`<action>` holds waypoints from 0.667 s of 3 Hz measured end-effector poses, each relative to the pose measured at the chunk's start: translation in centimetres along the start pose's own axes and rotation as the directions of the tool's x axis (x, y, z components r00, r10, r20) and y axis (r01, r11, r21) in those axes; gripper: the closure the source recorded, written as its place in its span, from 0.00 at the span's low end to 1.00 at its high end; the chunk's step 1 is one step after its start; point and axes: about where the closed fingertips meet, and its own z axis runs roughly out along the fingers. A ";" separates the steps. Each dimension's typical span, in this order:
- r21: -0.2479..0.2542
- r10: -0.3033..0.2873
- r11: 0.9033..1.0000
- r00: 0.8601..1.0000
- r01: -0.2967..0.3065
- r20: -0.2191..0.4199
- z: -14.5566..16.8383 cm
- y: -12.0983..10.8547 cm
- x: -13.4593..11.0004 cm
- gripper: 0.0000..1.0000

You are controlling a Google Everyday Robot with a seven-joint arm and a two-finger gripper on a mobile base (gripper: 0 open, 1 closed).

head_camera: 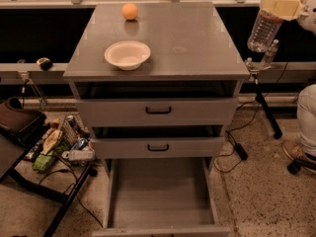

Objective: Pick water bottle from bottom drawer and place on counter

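Note:
My gripper (279,6) is at the top right, to the right of the cabinet and above the level of its top, shut on the water bottle (264,27). The bottle is clear and ribbed and hangs tilted, its lower end pointing down and left. Its upper end is cut off by the top edge of the view. The bottom drawer (160,201) is pulled out at the bottom, with a bare grey floor. The counter (187,38) lies left of the bottle.
A white bowl (127,54) and an orange ball (130,11) sit on the counter's left half. Two shut drawers with black handles (158,110) face me. A smaller clear bottle (269,55) stands behind at right. Clutter (59,144) lies on the floor left.

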 end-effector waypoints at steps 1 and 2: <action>0.007 -0.013 1.000 1.000 0.013 0.027 4.0 -2.0 0.8 1.00; -0.016 0.008 1.000 1.000 -0.008 0.022 8.3 -3.0 3.6 1.00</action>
